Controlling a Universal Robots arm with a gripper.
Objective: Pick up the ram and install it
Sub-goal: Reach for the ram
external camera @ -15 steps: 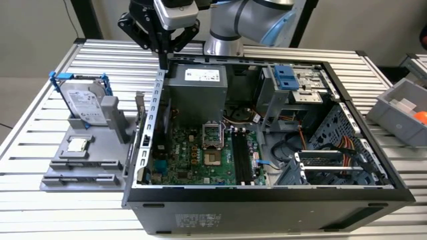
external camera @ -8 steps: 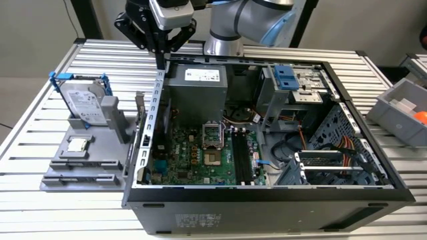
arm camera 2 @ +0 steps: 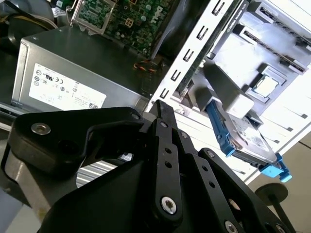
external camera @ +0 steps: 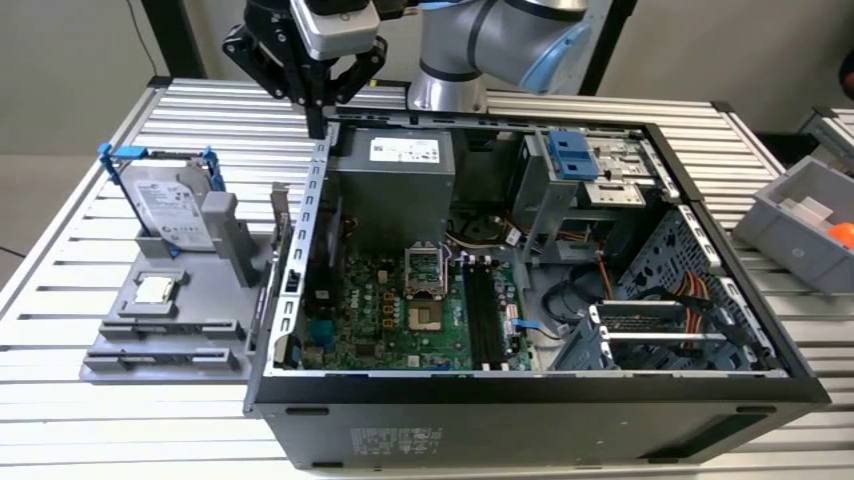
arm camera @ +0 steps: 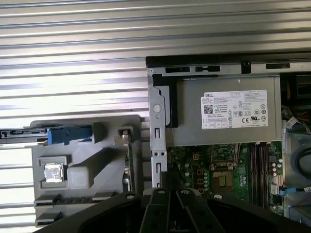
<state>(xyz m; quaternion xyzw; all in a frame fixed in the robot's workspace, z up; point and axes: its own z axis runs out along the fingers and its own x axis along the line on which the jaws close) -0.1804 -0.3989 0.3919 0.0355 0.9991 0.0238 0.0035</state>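
The ram (external camera: 279, 218) is a thin dark stick standing on edge in a long low slot of the grey holder (external camera: 160, 335), on the exterior view's left. The first wrist view shows the ram (arm camera: 128, 158) edge-on in that holder. My gripper (external camera: 316, 124) hangs over the case's back corner, above and behind the ram, with its black fingers pressed together and nothing between them. In both wrist views the gripper (arm camera: 168, 182) (arm camera 2: 160, 108) tapers to one closed tip. The black memory slots (external camera: 483, 312) (arm camera: 257, 165) lie on the green motherboard inside the open case.
A silver hard drive in a blue-edged bracket (external camera: 167, 205) and a small square processor chip (external camera: 158, 290) sit in the same holder. The power supply (external camera: 390, 185) fills the case's back corner. A grey bin (external camera: 807, 225) stands at the exterior view's right.
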